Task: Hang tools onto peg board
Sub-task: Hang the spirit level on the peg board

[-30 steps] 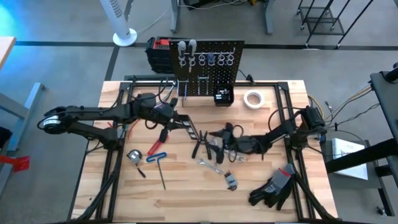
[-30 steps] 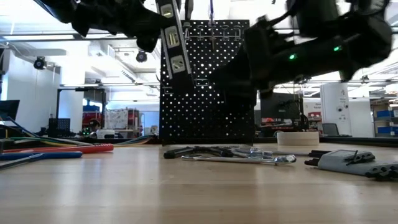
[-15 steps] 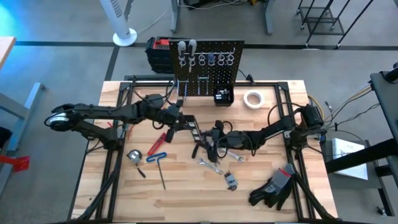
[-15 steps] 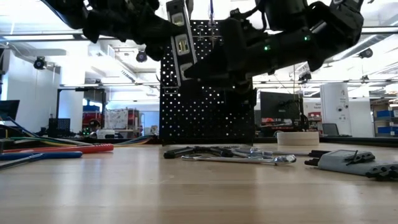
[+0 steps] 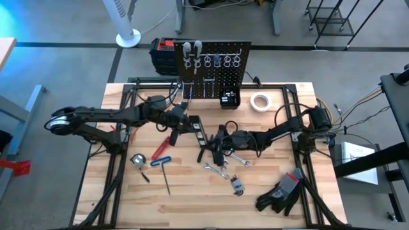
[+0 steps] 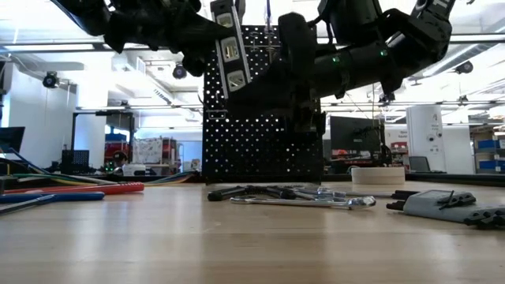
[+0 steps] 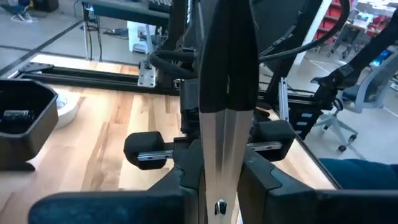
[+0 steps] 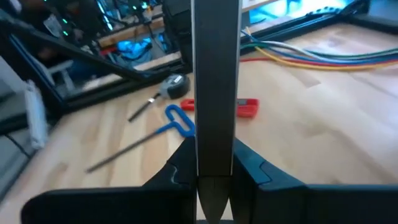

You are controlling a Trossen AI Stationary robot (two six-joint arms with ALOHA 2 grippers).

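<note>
From above, both arms meet over the middle of the bench (image 5: pixel 128 204): the left gripper (image 5: pixel 185 122) and the right gripper (image 5: pixel 215 142) each have hold of the small level (image 5: pixel 199 132), one at either end, its body slanting between them. The low view adds that the level (image 6: pixel 227 49) hangs well clear of the wood, tilted, in front of the peg board (image 6: pixel 263 102). Each wrist view shows its own jaws pinched narrow on the level's flat bar (image 7: pixel 227 74) (image 8: pixel 214 93).

The right wrist view alone picks out the blue T-handle key (image 8: pixel 163 127) and a red-handled tool (image 8: pixel 239 107) lying apart on the wood. On the surface below the grippers lie black pliers (image 5: pixel 206 149) and silver wrenches (image 5: pixel 217 170). The black gloves (image 5: pixel 281 190) sit near the right front corner, the white tape roll (image 5: pixel 259 101) beside the small black bin (image 5: pixel 229 99). The front left of the bench is bare wood.
</note>
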